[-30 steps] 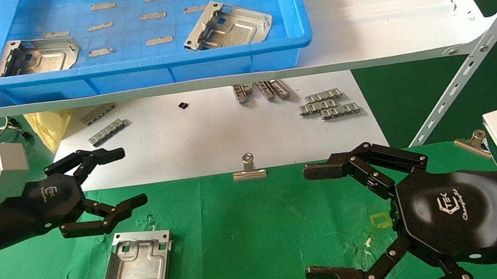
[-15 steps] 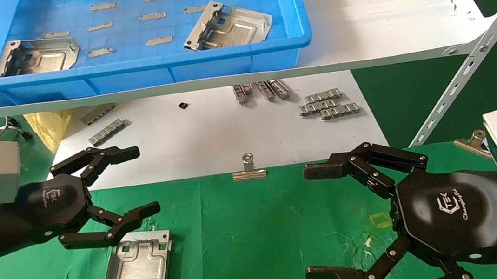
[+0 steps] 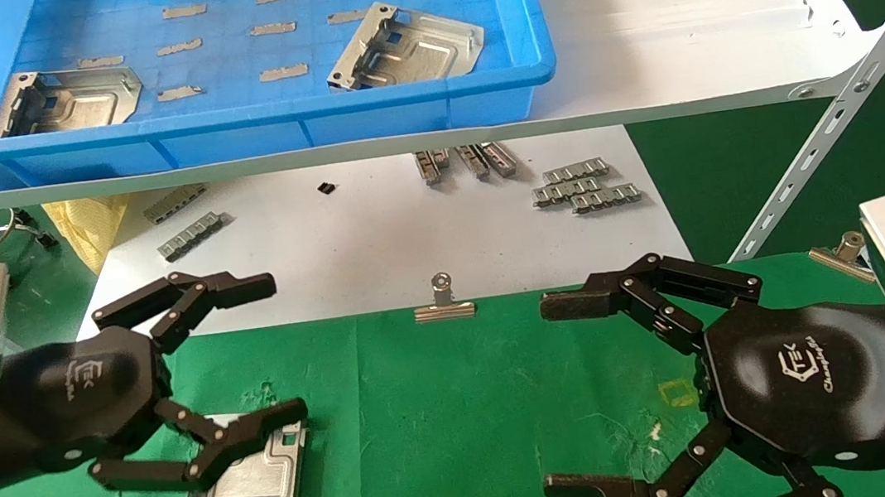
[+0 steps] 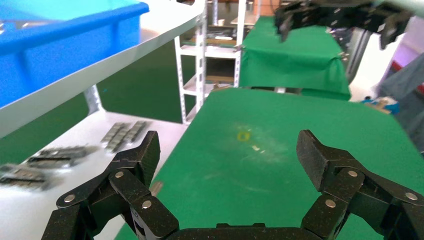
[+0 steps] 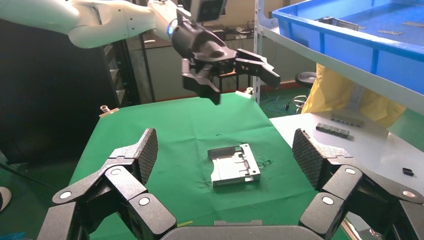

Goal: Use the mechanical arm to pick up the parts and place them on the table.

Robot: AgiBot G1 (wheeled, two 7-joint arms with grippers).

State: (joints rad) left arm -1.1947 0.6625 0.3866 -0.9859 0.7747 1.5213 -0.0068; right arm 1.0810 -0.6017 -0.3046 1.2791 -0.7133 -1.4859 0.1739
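The left black linkage-fingered gripper [image 3: 275, 351] hung spread wide above a silvery stamped plate [image 3: 248, 479] lying on the green cloth table [image 3: 461, 413], holding nothing. The right black gripper [image 3: 547, 395], also splayed, hovered apart. A blue plastic tray [image 3: 270, 122] on the white shelf [image 3: 675, 22] held two more plates [image 3: 407, 44] and small grey tabs [image 3: 276, 27].

White metal shelving rack [image 4: 200, 60] behind, w/ green-draped bench [image 4: 295, 60].

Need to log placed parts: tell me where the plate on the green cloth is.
In the head view the plate lies flat on the green table, on the robot's left, under the open left gripper.
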